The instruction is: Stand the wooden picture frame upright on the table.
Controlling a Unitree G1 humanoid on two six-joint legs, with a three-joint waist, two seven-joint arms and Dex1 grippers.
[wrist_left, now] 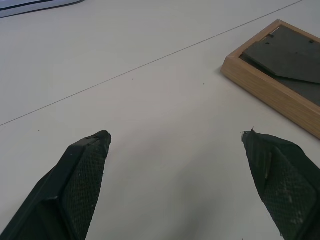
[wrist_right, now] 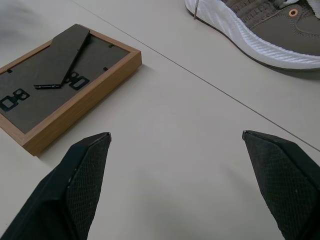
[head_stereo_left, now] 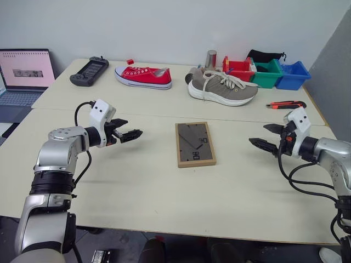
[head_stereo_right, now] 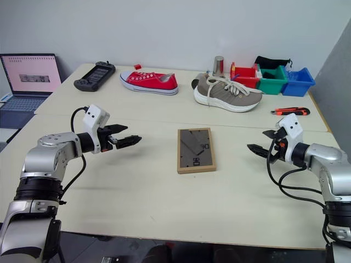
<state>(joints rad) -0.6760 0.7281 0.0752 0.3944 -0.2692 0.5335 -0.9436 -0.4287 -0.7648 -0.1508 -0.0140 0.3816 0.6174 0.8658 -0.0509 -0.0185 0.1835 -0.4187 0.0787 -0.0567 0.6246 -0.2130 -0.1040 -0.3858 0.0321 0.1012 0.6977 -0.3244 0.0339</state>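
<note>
Currently the wooden picture frame (head_stereo_left: 195, 144) lies face-down on the table (head_stereo_left: 142, 186), midway between the left gripper (head_stereo_left: 130, 134) and right gripper (head_stereo_left: 264, 137); both spread wide, holding nothing

A robotics lab: beyond the grippers, an open grey laptop (head_stereo_left: 22, 79) and colourful plastic bins (head_stereo_left: 266, 73) share a cream table (head_stereo_left: 137, 186).
</note>
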